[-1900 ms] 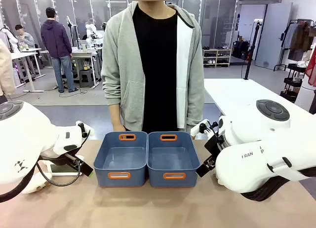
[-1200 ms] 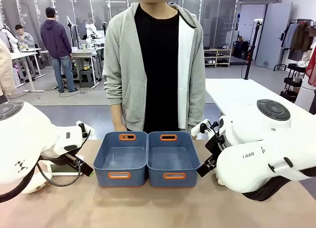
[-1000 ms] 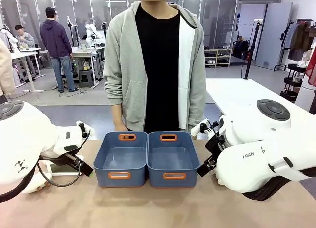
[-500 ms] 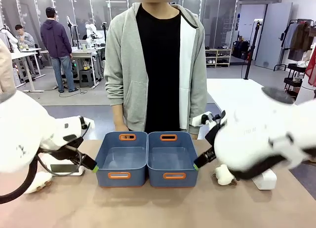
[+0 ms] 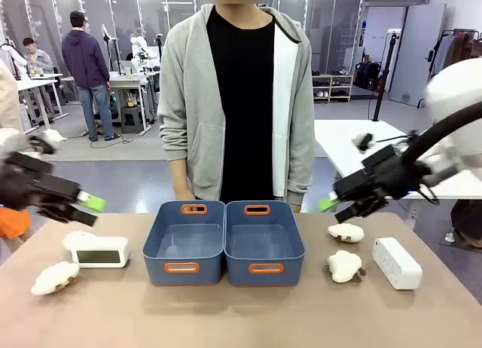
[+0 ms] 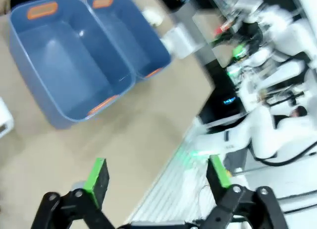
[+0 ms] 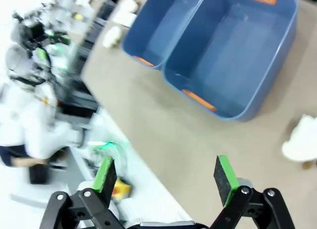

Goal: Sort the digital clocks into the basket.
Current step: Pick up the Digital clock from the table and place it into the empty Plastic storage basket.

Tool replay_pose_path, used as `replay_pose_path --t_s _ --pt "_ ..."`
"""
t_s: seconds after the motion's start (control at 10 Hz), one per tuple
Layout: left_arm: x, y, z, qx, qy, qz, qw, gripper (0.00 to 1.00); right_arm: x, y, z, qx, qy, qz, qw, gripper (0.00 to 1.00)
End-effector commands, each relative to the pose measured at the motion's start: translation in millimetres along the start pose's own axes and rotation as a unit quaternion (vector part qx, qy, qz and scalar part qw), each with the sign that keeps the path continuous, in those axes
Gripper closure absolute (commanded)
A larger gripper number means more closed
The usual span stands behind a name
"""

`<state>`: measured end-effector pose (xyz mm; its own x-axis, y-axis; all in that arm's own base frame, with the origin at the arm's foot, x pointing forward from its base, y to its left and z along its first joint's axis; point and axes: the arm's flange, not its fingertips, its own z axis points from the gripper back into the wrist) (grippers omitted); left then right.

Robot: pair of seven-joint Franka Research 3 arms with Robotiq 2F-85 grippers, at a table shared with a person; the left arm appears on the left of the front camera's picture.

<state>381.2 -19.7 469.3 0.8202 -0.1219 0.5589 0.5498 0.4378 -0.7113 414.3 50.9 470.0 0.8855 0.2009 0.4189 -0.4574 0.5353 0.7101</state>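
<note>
Two blue-grey baskets with orange handle slots stand side by side mid-table, the left basket (image 5: 184, 242) and the right basket (image 5: 263, 242), both with nothing inside. One white digital clock (image 5: 100, 251) lies left of them, its display facing me. The other digital clock (image 5: 397, 263) lies at the far right. My left gripper (image 5: 86, 209) hangs open in the air above and left of the left clock. Open too, my right gripper (image 5: 337, 206) hovers above the right side of the table. Both baskets (image 6: 64, 65) (image 7: 237, 60) appear in the blurred wrist views beyond the open left gripper (image 6: 158, 177) and right gripper (image 7: 166, 177).
Cream plush toys lie on the table: one (image 5: 54, 278) at the front left, one (image 5: 74, 239) behind the left clock, and two on the right (image 5: 346, 233) (image 5: 344, 266). A person (image 5: 237, 99) stands at the far edge behind the baskets.
Both arms have risen and swung outward from close in front of the camera, uncovering the clocks and plush toys. Both grippers stay open.
</note>
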Motion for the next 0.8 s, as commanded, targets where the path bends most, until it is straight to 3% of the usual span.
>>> replay_pose_path --t_s 0.0,0.2,0.4,0.6,0.7 --pt "-27.2 28.2 44.4 -0.079 -0.078 0.039 0.993 0.0 -19.4 -43.5 41.7 0.086 -0.052 -0.072 0.992 0.0" --pt "-93.1 41.7 108.6 -0.066 -0.194 0.06 0.977 0.0 -78.9 -87.1 118.6 0.131 -0.168 -0.113 0.97 0.0" --pt "-166.4 48.4 159.1 -0.017 -0.299 0.09 0.95 0.0 -153.3 -129.5 184.6 0.14 -0.294 -0.164 0.931 0.0" --pt "-211.2 44.8 193.9 0.044 -0.352 0.137 0.925 0.0 -193.5 -130.2 219.0 0.118 -0.349 -0.171 0.914 0.0" --pt "-211.8 39.2 200.4 0.062 -0.363 0.135 0.92 0.0 -193.4 -124.5 225.0 0.105 -0.351 -0.168 0.915 0.0"
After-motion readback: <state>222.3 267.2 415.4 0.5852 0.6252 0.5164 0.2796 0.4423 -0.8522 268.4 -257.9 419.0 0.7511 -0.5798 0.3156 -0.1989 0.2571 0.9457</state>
